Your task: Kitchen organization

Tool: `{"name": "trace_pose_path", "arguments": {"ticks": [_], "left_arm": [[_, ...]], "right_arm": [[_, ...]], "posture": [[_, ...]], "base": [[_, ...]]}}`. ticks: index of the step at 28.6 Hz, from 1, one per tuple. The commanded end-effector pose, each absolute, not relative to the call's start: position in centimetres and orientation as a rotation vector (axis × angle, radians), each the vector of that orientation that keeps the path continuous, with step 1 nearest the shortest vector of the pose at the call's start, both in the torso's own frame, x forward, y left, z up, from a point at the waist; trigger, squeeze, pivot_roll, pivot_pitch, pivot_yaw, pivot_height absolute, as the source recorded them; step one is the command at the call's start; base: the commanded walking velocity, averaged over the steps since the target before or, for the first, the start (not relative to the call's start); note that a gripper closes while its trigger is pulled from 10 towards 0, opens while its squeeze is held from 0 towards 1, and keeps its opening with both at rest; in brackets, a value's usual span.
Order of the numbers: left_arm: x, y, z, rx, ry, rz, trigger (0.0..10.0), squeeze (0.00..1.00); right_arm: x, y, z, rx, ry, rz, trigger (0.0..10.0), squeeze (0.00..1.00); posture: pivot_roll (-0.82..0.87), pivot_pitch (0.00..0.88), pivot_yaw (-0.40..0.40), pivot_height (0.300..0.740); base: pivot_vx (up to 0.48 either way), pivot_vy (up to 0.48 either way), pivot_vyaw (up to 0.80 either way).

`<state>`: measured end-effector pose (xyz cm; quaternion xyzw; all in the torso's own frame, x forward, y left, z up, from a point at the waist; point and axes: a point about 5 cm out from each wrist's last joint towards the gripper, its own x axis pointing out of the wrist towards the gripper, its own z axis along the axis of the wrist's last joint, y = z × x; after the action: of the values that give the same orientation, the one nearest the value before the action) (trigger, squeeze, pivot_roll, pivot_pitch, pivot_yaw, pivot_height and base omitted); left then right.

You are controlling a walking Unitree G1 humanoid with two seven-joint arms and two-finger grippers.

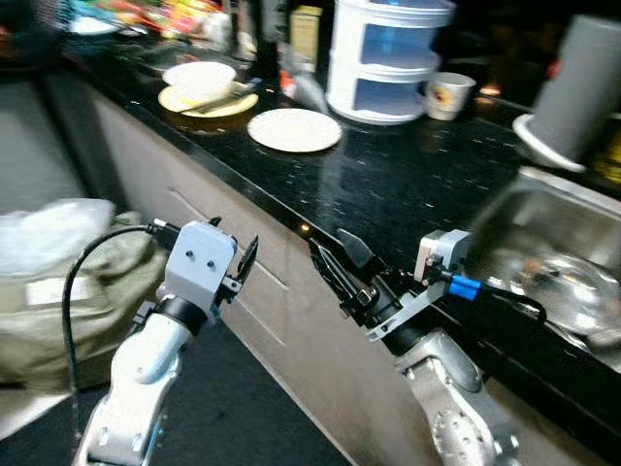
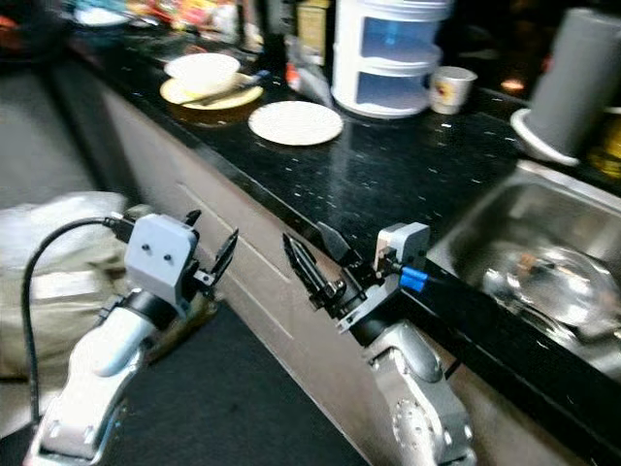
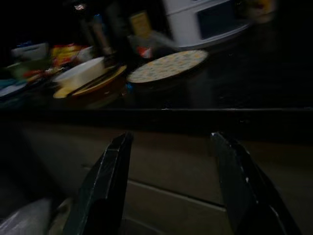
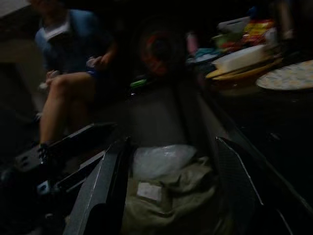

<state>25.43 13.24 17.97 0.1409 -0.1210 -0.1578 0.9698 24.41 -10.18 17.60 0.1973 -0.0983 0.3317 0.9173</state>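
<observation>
The left end effector (image 1: 241, 264) hangs in front of the cabinet fronts below the bench edge, its two black fingers (image 3: 105, 181) spread apart with nothing between them. The right end effector (image 1: 335, 262) sits just off the bench's front edge, near the sink, and its fingers are likewise parted and empty.

Just beyond the right end effector, the steel sink (image 1: 543, 228) is let into the black speckled bench (image 1: 408, 175). A clear glass bowl or lid (image 1: 568, 282) lies in the basin; what it holds cannot be made out.

At the sink's far corner a tall grey cylinder (image 1: 582, 87) stands tilted on a white saucer-like base. Further along the bench a white cup with a printed picture (image 1: 449, 94) stands just beside a white three-tier storage container (image 1: 388, 58) with blue-tinted compartments; their contents cannot be told.

In front of that container a pale patterned plate (image 1: 294, 129) lies flat and bare. Near it a white bowl (image 1: 199, 76) rests on a yellow plate (image 1: 209, 103), with a dark utensil laid across the plate's rim. Behind stand bottles and bright packets, too blurred to name.

On the floor by the left arm, an olive-green bag (image 1: 58, 311) slumps with clear plastic (image 1: 53, 233) bunched on top. The right wrist view shows a seated person (image 4: 73, 63) beyond the bag.
</observation>
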Motion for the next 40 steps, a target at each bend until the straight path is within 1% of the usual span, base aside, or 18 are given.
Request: {"name": "trace_pose_path", "arguments": {"ticks": [1, 2, 11, 20, 29, 35, 39, 40], "left_arm": [[25.4, 13.4, 18.0, 0.298, -0.241, -0.318, 10.0, 0.0], [25.4, 13.4, 18.0, 0.298, -0.241, -0.318, 10.0, 0.0], [25.5, 13.4, 18.1, 0.298, -0.243, -0.31, 10.0, 0.0], [25.4, 13.4, 18.0, 0.297, -0.241, -0.31, 10.0, 0.0], [25.3, 13.2, 17.8, 0.294, -0.234, -0.314, 10.0, 0.0], [25.3, 13.1, 17.6, 0.281, -0.223, -0.325, 10.0, 0.0], [25.2, 12.9, 17.5, 0.273, -0.221, -0.342, 10.0, 0.0], [25.1, 12.8, 17.3, 0.275, -0.216, -0.354, 10.0, 0.0]], "right_arm": [[24.4, -9.8, 18.0, 0.422, -0.214, 0.701, 10.0, 0.0], [24.4, -9.8, 18.0, 0.422, -0.214, 0.701, 10.0, 0.0], [24.6, -9.6, 19.1, 0.438, -0.23, 0.731, 10.0, 0.0], [24.8, -9.0, 21.1, 0.439, -0.278, 0.776, 10.0, 0.0], [24.6, -9.3, 23.5, 0.516, -0.345, 0.818, 10.0, 0.0], [24.8, -9.2, 24.0, 0.465, -0.356, 0.814, 10.0, 0.0], [25.1, -9.2, 24.4, 0.406, -0.361, 0.792, 10.0, 0.0], [25.3, -9.2, 24.7, 0.369, -0.367, 0.778, 10.0, 0.0]], "posture": [[0.09, 0.0, -0.082, 0.74], [0.09, 0.0, -0.082, 0.74], [0.1, 0.0, -0.086, 0.74], [0.1, 0.0, -0.09, 0.74], [0.1, 0.0, -0.092, 0.74], [0.1, 0.0, -0.092, 0.74], [0.1, 0.0, -0.092, 0.74], [0.1, 0.0, -0.092, 0.74]], "base": [[0.326, 0.0, 0.75], [0.326, 0.0, 0.75], [0.325, 0.0, 0.0], [0.326, 0.0, 0.0], [0.325, 0.0, 0.0], [0.311, 0.0, 0.0], [0.0, 0.0, 0.0], [0.0, 0.0, 0.0]]}}
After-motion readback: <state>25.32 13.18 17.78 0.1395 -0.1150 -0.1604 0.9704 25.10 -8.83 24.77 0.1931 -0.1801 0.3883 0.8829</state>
